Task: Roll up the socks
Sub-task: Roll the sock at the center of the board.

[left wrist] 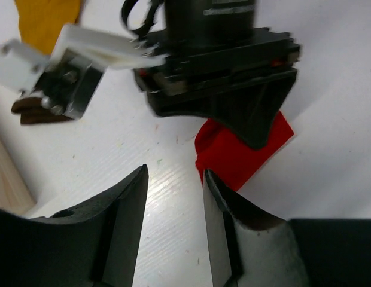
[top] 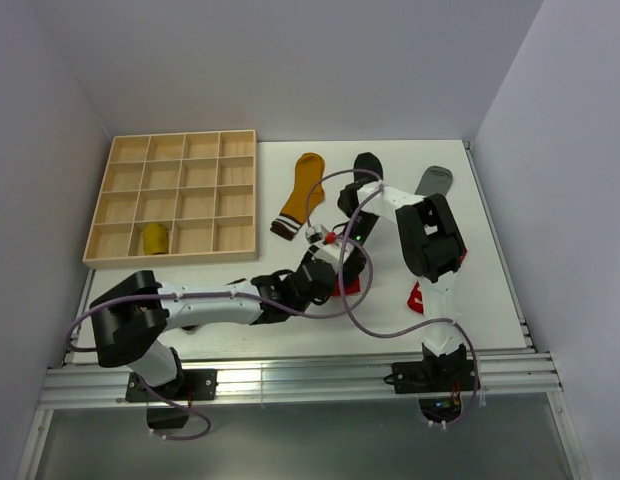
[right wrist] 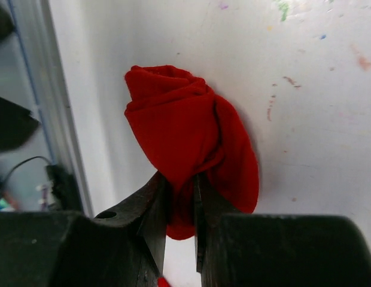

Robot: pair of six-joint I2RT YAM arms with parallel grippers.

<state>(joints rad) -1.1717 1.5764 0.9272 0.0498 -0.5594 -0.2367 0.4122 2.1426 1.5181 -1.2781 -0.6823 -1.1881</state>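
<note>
Red cloth fills the right wrist view: the red sock (right wrist: 191,131) is bunched into a loose roll on the white table (top: 490,290). The fingers of the right gripper (right wrist: 179,188) are clamped on its lower fold. From above, this sock lies to the right of the wooden grid tray (top: 240,195), a little nearer the arm bases than the tray's near right corner.

The left gripper (left wrist: 173,173) is held well above the table on the tray side of the sock. Its fingers (left wrist: 128,203) stand apart with only bare table between them. One fingertip lines up with the edge of the red fabric in the left wrist view, but is well above it.

A mustard sock (top: 304,185) lies flat just beside the tray's right edge, with its dark brown cuff toward the arm bases. A black sock (top: 368,163) is farther right of the tray, and a grey sock (top: 435,179) is farther right again. Another red piece of cloth (top: 415,298) shows well right of the tray, partly hidden under the right arm.

A rolled yellow bundle (top: 154,238) sits inside the tray, in the near row, second compartment from the left.
</note>
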